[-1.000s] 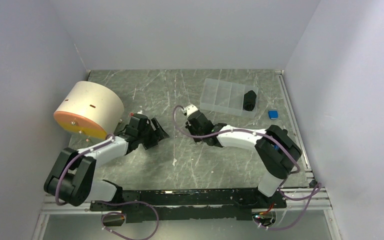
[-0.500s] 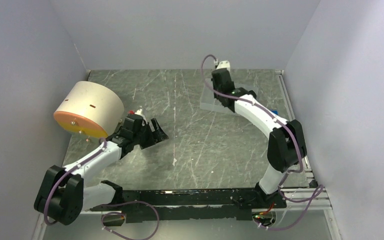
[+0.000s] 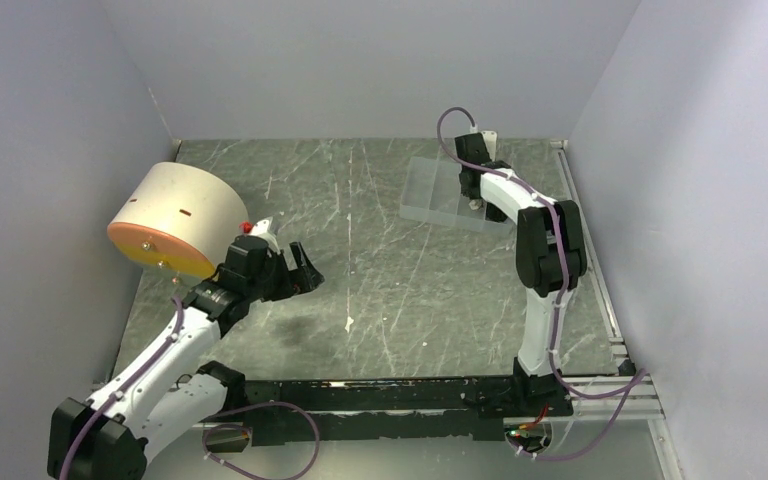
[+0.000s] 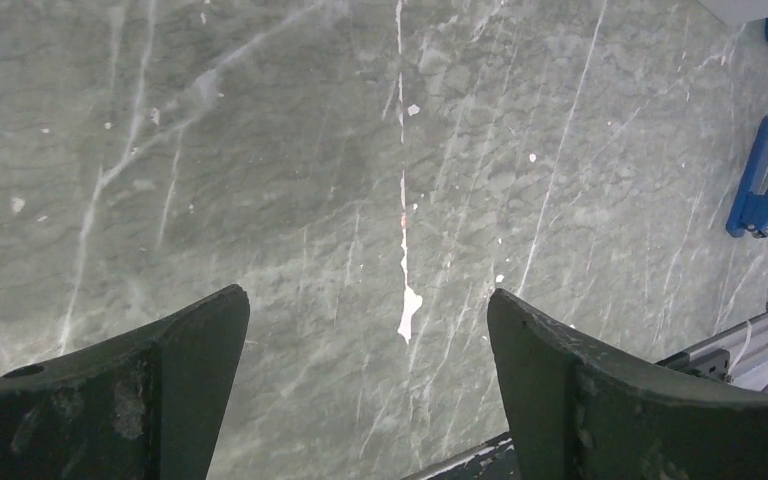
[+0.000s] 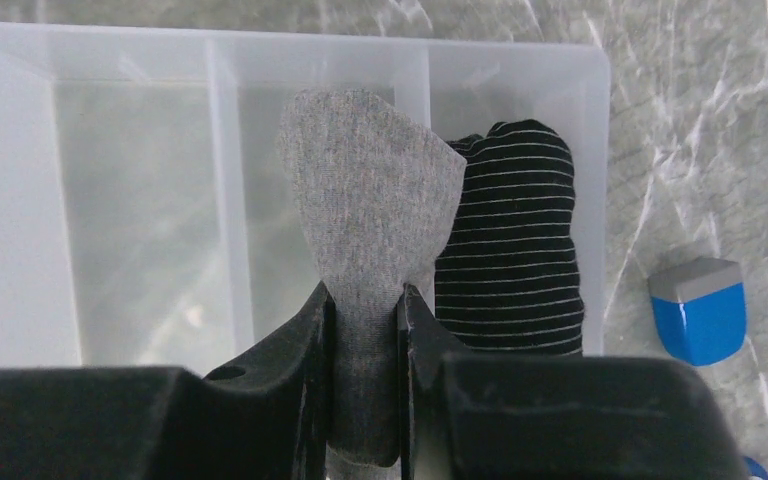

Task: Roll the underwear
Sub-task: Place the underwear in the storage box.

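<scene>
Underwear [image 5: 370,200] clamped over box [image 5: 110,60]
Right jaws pinch its near end, beside box's striped roll [image 5: 515,250]; left jaws apart, far from box.

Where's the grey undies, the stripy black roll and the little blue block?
grey undies [image 5: 370,200]: right wrist view, middle of the cloth.
stripy black roll [image 5: 510,250]: right wrist view, middle of its side.
little blue block [image 5: 700,318]: right wrist view, blue front face.
</scene>
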Controlling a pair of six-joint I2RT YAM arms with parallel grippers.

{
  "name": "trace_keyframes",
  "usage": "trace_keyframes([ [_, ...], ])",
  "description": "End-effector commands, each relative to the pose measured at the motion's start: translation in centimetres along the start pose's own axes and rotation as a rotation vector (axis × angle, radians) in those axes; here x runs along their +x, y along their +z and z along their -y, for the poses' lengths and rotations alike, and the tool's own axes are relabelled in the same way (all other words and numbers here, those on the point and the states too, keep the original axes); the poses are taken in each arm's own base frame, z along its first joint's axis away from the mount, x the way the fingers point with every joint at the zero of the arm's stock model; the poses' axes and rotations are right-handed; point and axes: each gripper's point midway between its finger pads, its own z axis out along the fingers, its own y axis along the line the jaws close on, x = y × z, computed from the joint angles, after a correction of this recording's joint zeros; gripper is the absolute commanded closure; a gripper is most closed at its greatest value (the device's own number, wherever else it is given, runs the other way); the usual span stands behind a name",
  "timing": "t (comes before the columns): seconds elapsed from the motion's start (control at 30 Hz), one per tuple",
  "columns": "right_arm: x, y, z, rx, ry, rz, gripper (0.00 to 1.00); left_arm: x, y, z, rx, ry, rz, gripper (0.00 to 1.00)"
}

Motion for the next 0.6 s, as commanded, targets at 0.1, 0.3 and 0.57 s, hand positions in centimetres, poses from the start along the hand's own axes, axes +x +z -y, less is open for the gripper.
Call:
trace_keyframes([
  [0.1,-2.1,1.1,-0.9,-0.069,0.097,0.038,1.0,-2.1,-1.8,-0.3,-0.051,0.028,0.085,0.04],
  [0.3,0.8,3.5,-2.2,-0.107,0.058,-0.046,0.87,-2.2,-1.9,-0.6,-0.08,0.028,0.077,0.04],
  [0.57,-1.4,1.7,-1.6,-0.121,0.021,0.001,0.48,-2.6,-2.2,0.0,-0.058,0.03,0.083,0.04],
])
